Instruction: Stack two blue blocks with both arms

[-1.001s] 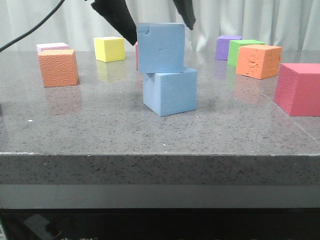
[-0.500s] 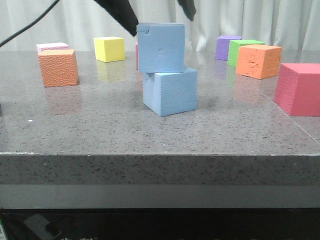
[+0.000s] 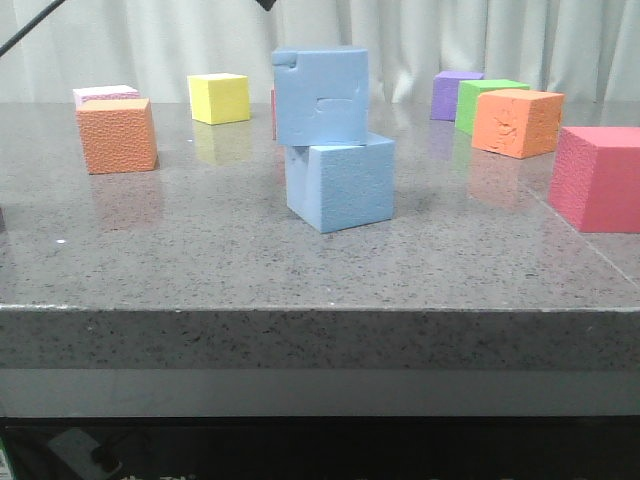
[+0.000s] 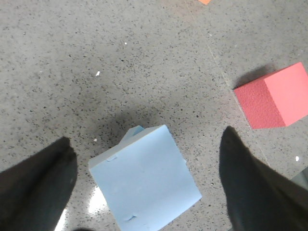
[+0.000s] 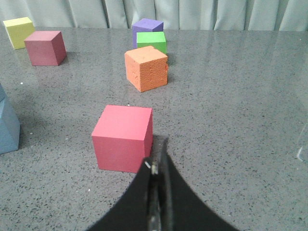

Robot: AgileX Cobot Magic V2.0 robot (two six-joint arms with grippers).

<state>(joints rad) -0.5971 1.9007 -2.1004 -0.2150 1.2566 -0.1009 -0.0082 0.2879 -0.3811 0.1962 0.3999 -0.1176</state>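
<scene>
The upper blue block (image 3: 321,96) — the one with the chipped corner and the rectangular dent — sits on the lower blue block (image 3: 341,182) near the middle of the table (image 3: 200,260), twisted a little against it and overhanging toward the left, so the stack is made but not squarely; nothing touches either cube now. A second ago the left gripper's dark fingers flanked the top block in the front view; half a second ago they had lifted clear of its sides; now only a dark tip shows at the top edge, so the arm has let go and risen, and the stack has held through the release without shifting. From the left wrist view the left gripper (image 4: 144,192) hangs above the top cube with its fingers (image 4: 33,187) spread wide, holding nothing; the right gripper (image 5: 156,202) has its jaws pressed together on nothing, pointing at the red block (image 5: 122,137) well off to the side. I judge the task essentially done — only the arm's retreat remains.
</scene>
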